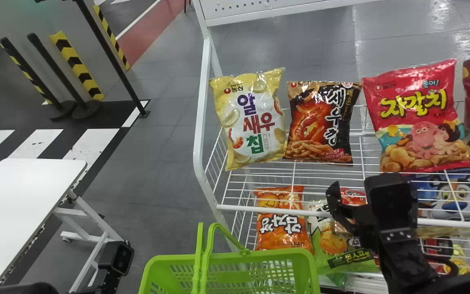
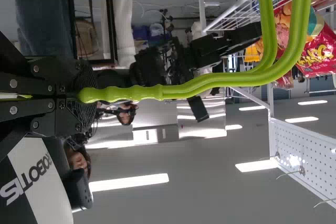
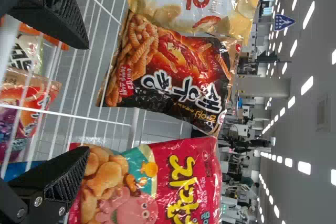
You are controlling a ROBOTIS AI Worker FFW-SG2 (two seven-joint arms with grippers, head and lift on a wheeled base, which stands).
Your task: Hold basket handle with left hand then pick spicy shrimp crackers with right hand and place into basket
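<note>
While the right jaws stand wide apart and unloaded in front of the rack's front rail [image 1: 259, 210], the left jaws are clamped on the basket handle [image 2: 210, 81]. Target is the black-and-orange shrimp bag [image 3: 173, 72], upright on the rack's upper tier, ahead of the right jaws. Should be light, soft, puffed with air; slick film, brittle contents, so gentle squeeze only. I'd take it by the two side edges around mid-height: firm enough to stop slip, not enough to pop a seam or crush the crackers. Expect the sides to buckle inward as the pads load up, and the bag to swing once lifted. Side room is tight: yellow-and-white bag [image 1: 255, 122] is up against it on the left, red bag [image 1: 418, 118] just beside it on the right, nearly meeting at the top. Either could get dragged along or knocked over. The right jaws look low and a bit toward the red bag, so likely up and slightly left before going in. Front rail and wires could snag fingers or bag bottom; lift clear first. Basket [image 1: 276, 256] is in front of the rack, to the left of the right jaws.
</note>
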